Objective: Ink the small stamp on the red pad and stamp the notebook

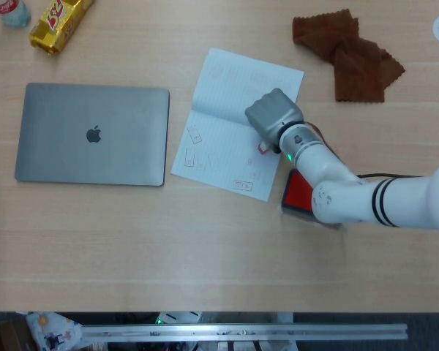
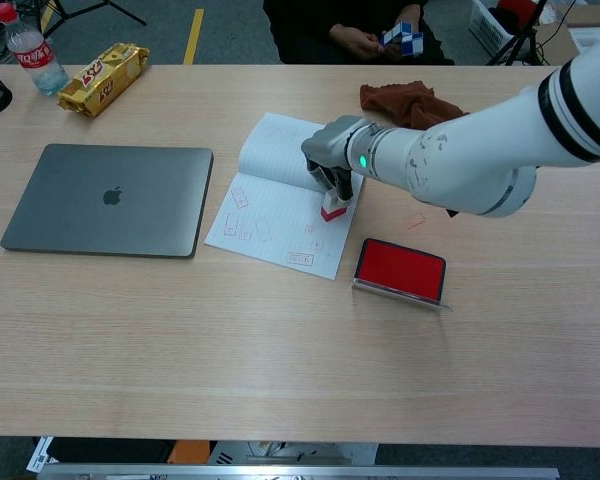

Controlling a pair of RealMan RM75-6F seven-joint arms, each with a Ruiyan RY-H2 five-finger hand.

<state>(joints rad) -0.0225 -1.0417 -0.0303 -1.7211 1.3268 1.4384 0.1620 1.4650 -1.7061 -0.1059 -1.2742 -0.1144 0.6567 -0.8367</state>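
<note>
My right hand (image 1: 272,115) (image 2: 330,152) grips the small white stamp with a red base (image 2: 332,207) (image 1: 263,147), held upright with its base on or just above the right part of the open notebook (image 1: 227,110) (image 2: 270,205). Several red stamp marks show on the notebook's lower page. The red ink pad (image 2: 401,270) (image 1: 295,191) lies open on the table right of the notebook; in the head view my forearm covers most of it. My left hand is not in either view.
A shut grey laptop (image 1: 93,134) (image 2: 108,199) lies left of the notebook. A brown cloth (image 1: 349,55) (image 2: 408,101) sits at the back right. A yellow snack pack (image 2: 104,78) and a bottle (image 2: 28,48) stand back left. A person (image 2: 350,30) sits behind the table.
</note>
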